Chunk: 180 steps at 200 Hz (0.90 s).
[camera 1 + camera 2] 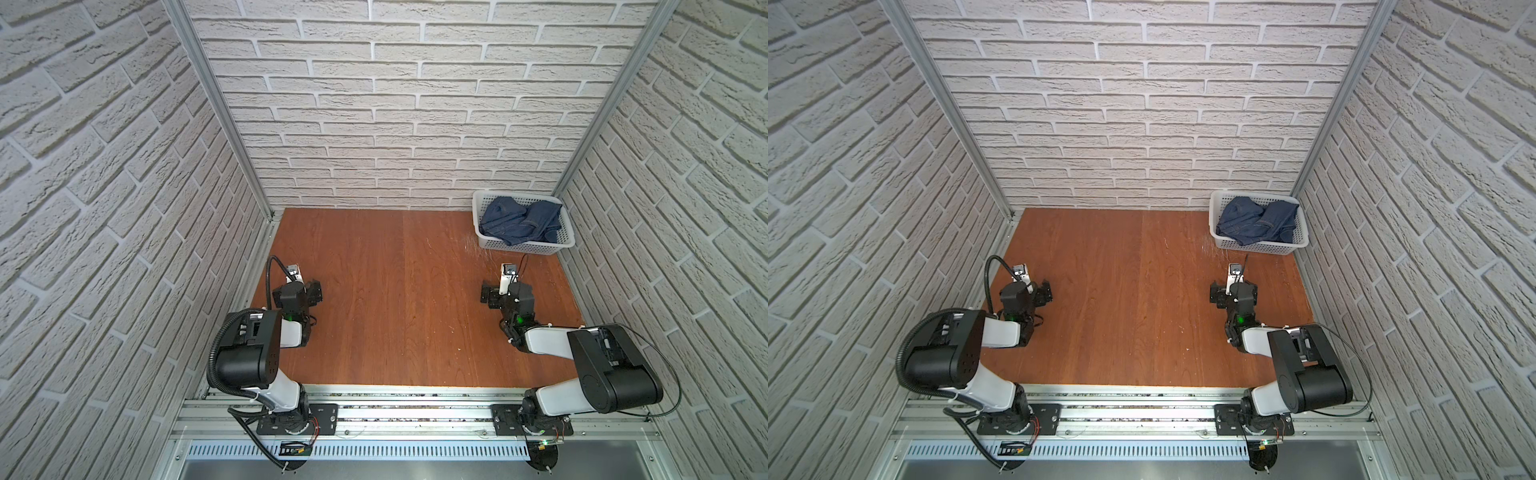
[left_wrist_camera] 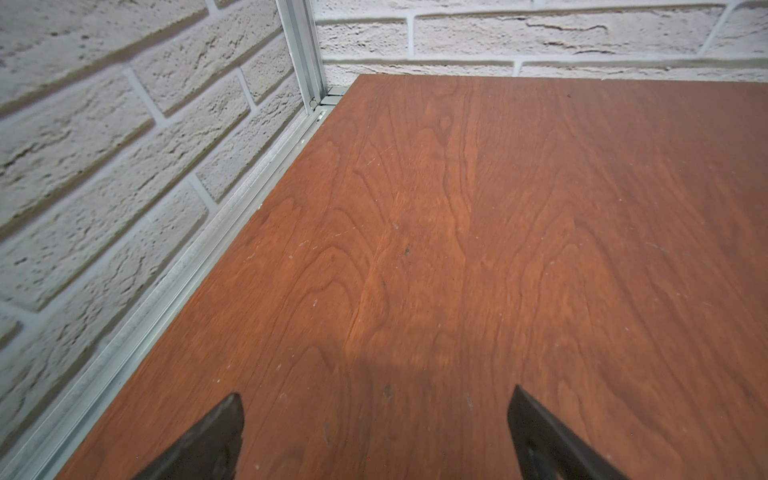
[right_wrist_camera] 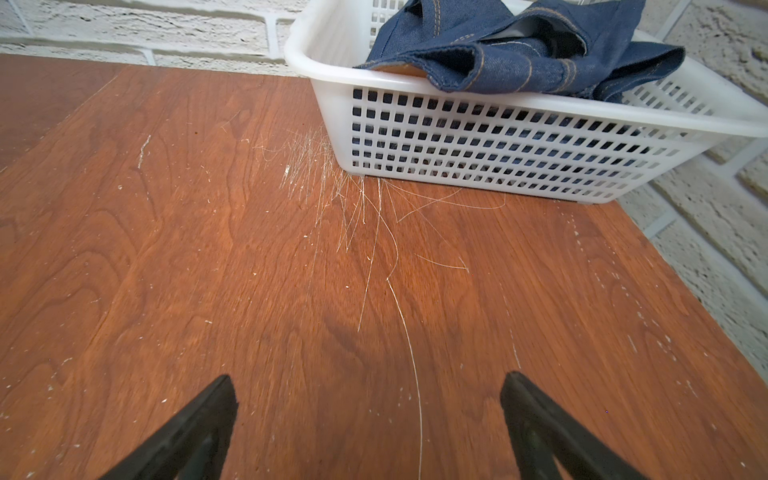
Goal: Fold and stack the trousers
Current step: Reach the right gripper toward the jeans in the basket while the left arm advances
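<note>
The trousers (image 1: 521, 224) (image 1: 1260, 224) are dark blue denim with tan stitching, crumpled in a white perforated basket (image 1: 524, 248) (image 1: 1258, 248) at the table's back right corner. In the right wrist view the trousers (image 3: 519, 54) spill over the basket (image 3: 498, 141) rim. My right gripper (image 1: 488, 295) (image 1: 1216, 296) (image 3: 369, 376) is open and empty, low over the wood well in front of the basket. On the left side, my left gripper (image 1: 313, 291) (image 1: 1044, 293) (image 2: 377, 392) is open and empty over bare wood.
The wooden table (image 1: 395, 291) is enclosed by brick-pattern walls on three sides, with aluminium posts (image 1: 220, 112) at the back corners. A metal rail (image 1: 395, 411) carrying both arm bases runs along the front edge. Fine loose threads lie on the wood before the basket.
</note>
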### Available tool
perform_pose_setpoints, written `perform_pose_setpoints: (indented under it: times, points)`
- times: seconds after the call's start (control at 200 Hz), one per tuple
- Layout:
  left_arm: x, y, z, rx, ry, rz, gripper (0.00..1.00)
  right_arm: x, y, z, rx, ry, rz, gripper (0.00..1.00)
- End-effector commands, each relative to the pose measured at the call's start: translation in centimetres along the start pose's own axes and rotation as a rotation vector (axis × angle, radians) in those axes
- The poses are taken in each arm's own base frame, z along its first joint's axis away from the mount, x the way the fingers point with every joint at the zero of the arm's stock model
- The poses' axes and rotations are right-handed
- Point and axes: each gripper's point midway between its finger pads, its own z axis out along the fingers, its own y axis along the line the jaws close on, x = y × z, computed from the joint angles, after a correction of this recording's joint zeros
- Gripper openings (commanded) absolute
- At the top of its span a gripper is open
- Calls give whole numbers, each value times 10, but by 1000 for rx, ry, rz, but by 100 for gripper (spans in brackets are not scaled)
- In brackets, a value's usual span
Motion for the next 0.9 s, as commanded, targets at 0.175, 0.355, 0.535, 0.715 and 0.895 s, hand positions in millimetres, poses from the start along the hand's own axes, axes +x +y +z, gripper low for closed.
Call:
perform_pose_setpoints:
  times: [0.175, 0.355, 0.535, 0.715, 0.895]
  points:
    - [-24, 0, 2, -7, -81, -14, 98, -21, 2, 1, 3, -68, 4, 100]
    - [-23, 1, 3, 5, -77, -23, 98, -21, 2, 2, 0, -66, 9, 100]
    - [-34, -2, -3, -17, -80, 8, 98, -32, 0, -3, 7, -61, 6, 95]
    - [-123, -5, -44, -92, -83, -2, 97, -125, -39, -45, 184, -7, 212, 94]
    - [-190, -26, -97, 28, -84, -152, 94, -190, -35, -73, 152, 74, 308, 92]
